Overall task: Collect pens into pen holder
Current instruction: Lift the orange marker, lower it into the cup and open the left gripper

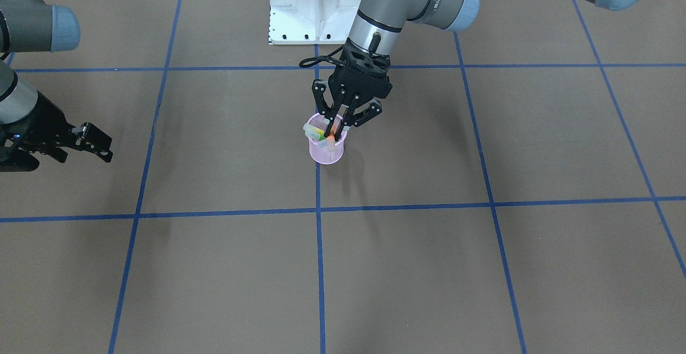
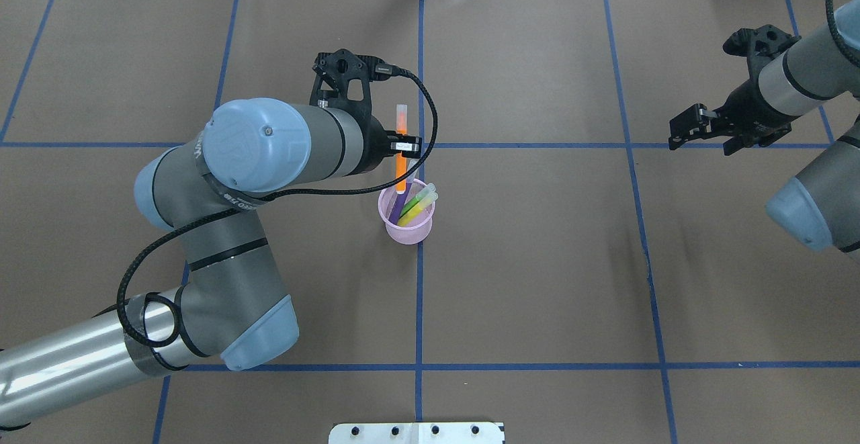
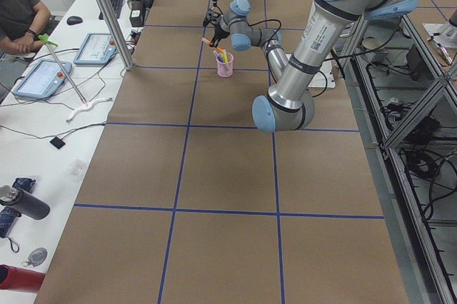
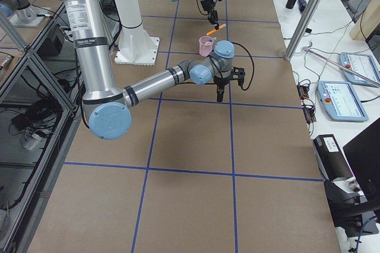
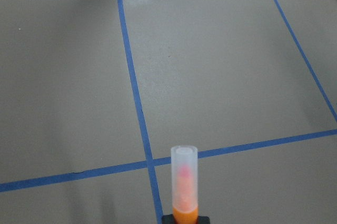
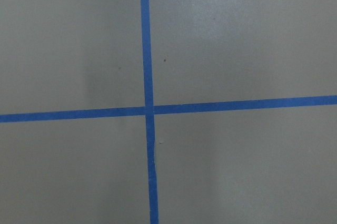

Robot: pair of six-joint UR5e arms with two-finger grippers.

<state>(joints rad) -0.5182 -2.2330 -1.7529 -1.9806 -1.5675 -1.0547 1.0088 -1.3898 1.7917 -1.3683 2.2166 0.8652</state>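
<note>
Table [image 2: 537,262]: four pens [image 2: 413,207], one holder [image 2: 408,236]

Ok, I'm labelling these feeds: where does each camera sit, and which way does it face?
Front-facing: across the table, faces the robot's base; both arms show.
Overhead: behind the robot, looks down; both arms.
Exterior left: table's end, looks along it; left arm nearest.
Exterior right: opposite end; right arm nearest.
Left wrist: on the left gripper, looks across the table past its orange pen; gripper sliver shows.
Right wrist: looks straight down at blue tape; no body shows.
Shared: overhead and front-facing both see the pen holder.
</note>
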